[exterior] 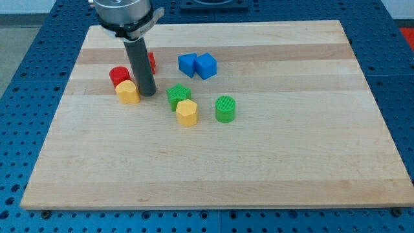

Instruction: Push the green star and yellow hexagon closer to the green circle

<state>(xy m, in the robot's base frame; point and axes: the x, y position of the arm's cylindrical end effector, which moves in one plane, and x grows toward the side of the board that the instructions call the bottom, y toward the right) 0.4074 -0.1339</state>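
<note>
While the dark rod stood upright over the view's upper left, my tip [147, 93] rested on the tabletop [272, 162], a pale wooden board with lengthwise grain bands. No hand was fitted on this arm, only the smooth rod under a metal collar, so nothing was open, closed or gripped. My tip sat just beside a yellow block [127, 92], rounded at the top, on the view's left. Touching that one from above was a red cylinder [119, 75]. Another red block [152, 62] showed partly behind the rod, its shape hidden.

On the view's right of my tip, close but apart, lay the green star [178, 94]. The yellow hexagon [187, 112] touched the star's lower edge. The green circle [225, 109], a ribbed cylinder, stood near the hexagon on the view's right, with a clear gap between them.

Towards the view's top, two blue blocks [197, 65] sat touching one another, angular in shape. The blocks looked like matte plastic. Around the board lay a blue perforated surface [26, 77]. No writing could be read anywhere.
</note>
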